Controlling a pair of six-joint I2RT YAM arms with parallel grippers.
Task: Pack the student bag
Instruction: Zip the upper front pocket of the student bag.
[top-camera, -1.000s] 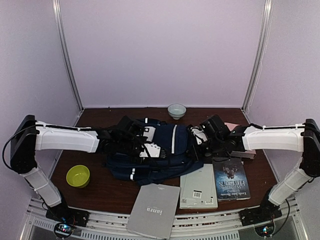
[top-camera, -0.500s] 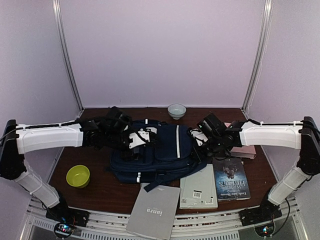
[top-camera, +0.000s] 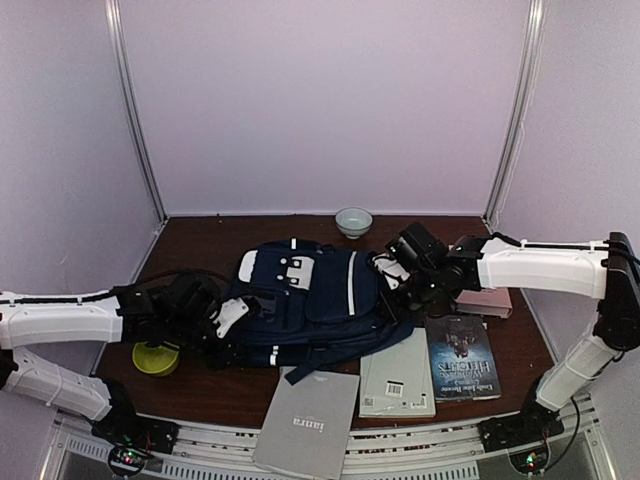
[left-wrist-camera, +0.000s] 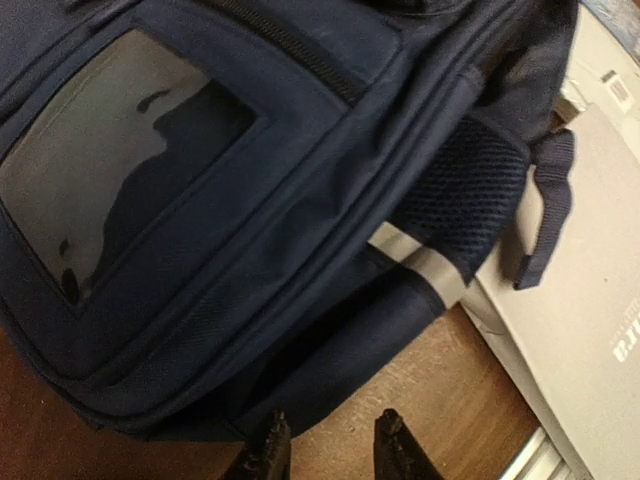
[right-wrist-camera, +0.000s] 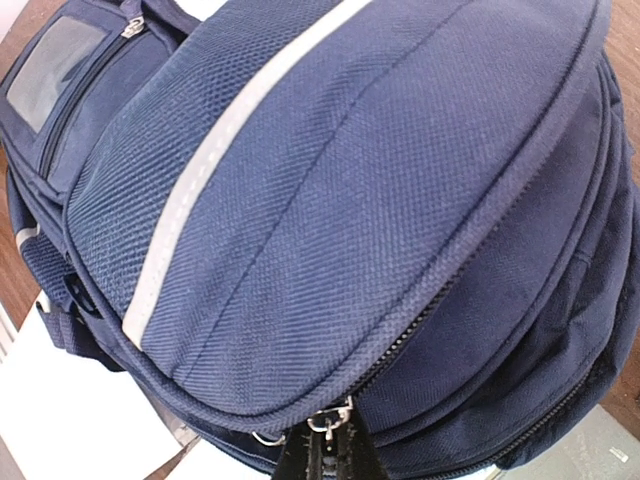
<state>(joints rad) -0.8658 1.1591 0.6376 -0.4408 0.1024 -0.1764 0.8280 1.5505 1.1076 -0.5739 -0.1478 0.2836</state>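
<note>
The student bag (top-camera: 310, 298), navy with thin white stripes and white-grey patches, lies flat in the middle of the table. My left gripper (top-camera: 232, 318) is open and empty, low over the table at the bag's near left edge. In the left wrist view its fingertips (left-wrist-camera: 270, 450) frame bare wood just short of the bag (left-wrist-camera: 250, 200). My right gripper (top-camera: 396, 276) is at the bag's right side. In the right wrist view it (right-wrist-camera: 328, 458) is shut on the metal zip pull (right-wrist-camera: 326, 420) of the bag (right-wrist-camera: 330, 180). The zip looks closed.
A grey book (top-camera: 308, 420), a white book (top-camera: 397, 372) and a dark-covered book (top-camera: 462, 358) lie near the front edge. A pink book (top-camera: 482, 298) lies under my right arm. A green bowl (top-camera: 152, 355) is at the left and a pale bowl (top-camera: 352, 221) at the back.
My left arm has pulled back from the top of the bag, down and to the left, and now sits low by its near left edge. The right gripper stays at the bag's right side.
</note>
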